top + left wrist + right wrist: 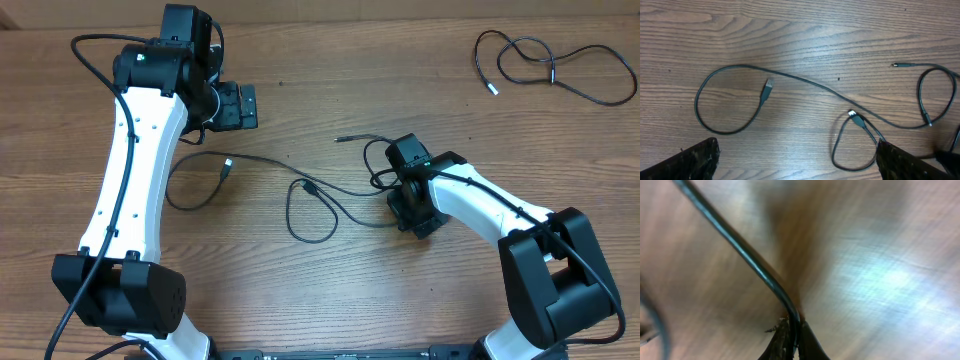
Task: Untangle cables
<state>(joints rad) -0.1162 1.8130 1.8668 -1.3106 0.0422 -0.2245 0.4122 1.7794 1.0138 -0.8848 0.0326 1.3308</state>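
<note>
Thin black cables [262, 164] lie in loose loops across the table's middle. One silver-tipped plug [228, 166] lies inside the left loop, and another plug [308, 186] sits at the middle. The left wrist view shows the same cables [805, 82] and plugs [768, 88]. My right gripper [398, 212] is low at the table and shut on a cable [740, 250], pinched between its fingertips [793, 342]. My left gripper [246, 105] hangs open and empty above the table behind the cables, its fingers wide apart [797, 167].
A separate black cable [555, 68] lies in loops at the far right corner, apart from the others. The tabletop [330, 300] is brown wood. Thicker black wires run along the white arms.
</note>
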